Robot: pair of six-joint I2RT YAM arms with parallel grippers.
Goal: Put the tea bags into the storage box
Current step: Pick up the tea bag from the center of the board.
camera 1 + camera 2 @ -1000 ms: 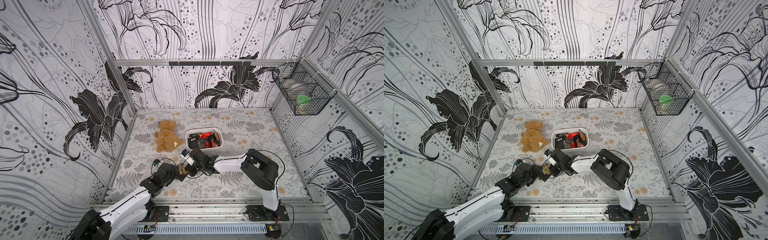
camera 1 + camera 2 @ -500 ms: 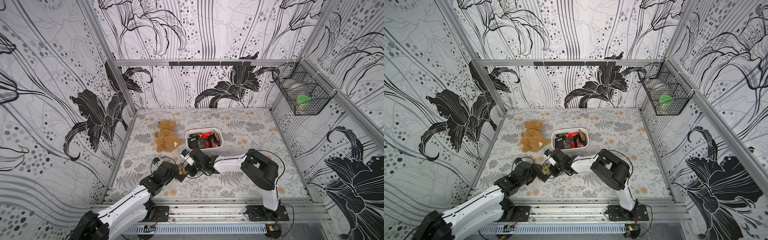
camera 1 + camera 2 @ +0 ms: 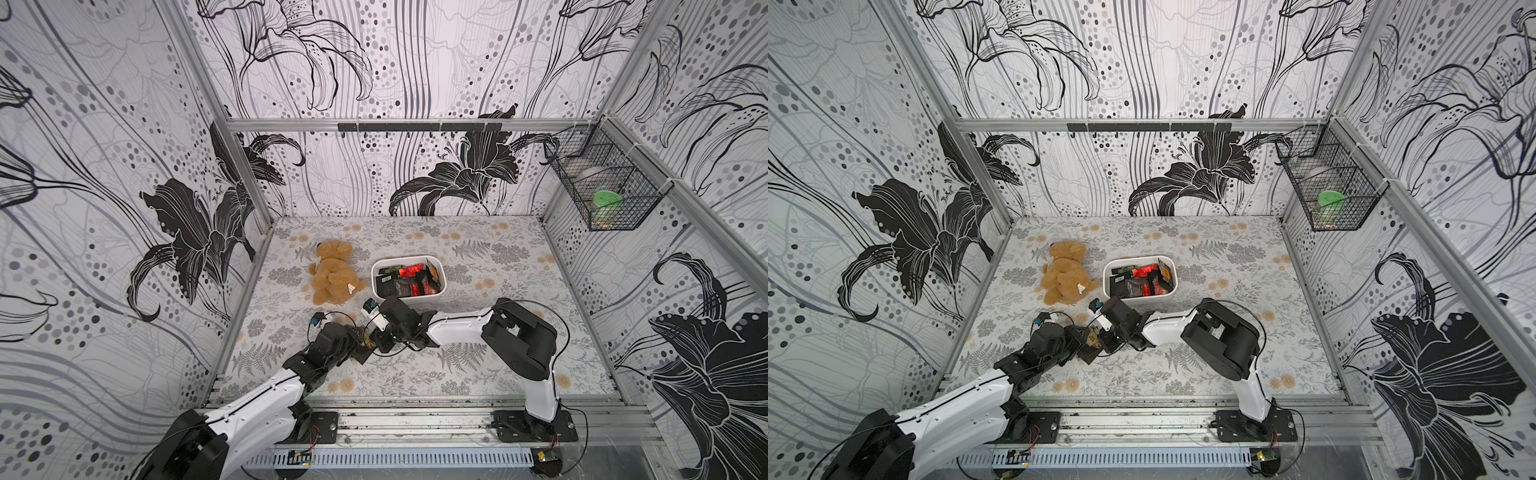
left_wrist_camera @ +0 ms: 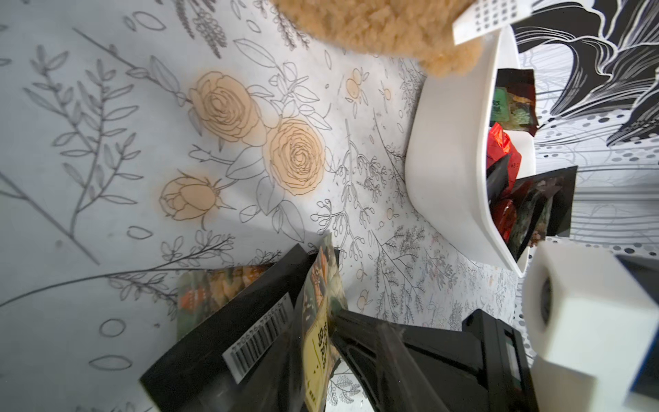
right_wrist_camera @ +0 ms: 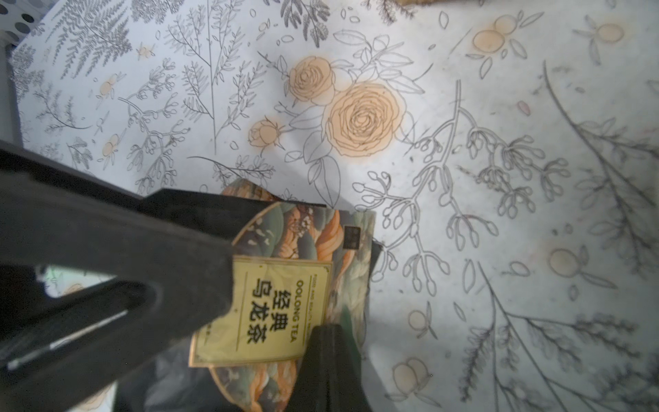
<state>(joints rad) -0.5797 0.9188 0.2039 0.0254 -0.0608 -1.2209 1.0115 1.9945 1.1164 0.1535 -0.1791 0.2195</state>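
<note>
Right gripper (image 3: 375, 340) clamps an oolong tea bag (image 5: 278, 303) short of the storage box (image 3: 442, 283), already heaped with sachets (image 3: 409, 282); left gripper (image 3: 358, 349) meets a black barcoded sachet (image 4: 231, 339), grip impossible to tell

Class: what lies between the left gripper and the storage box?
The right gripper, shut on a tea bag, and its white wrist camera stand between the left gripper and the storage box, as both top views show.

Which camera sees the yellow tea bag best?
The right wrist view: the yellow-labelled tea bag faces it, label readable. The left wrist view shows it edge-on; in both top views it's a tiny speck.
</note>
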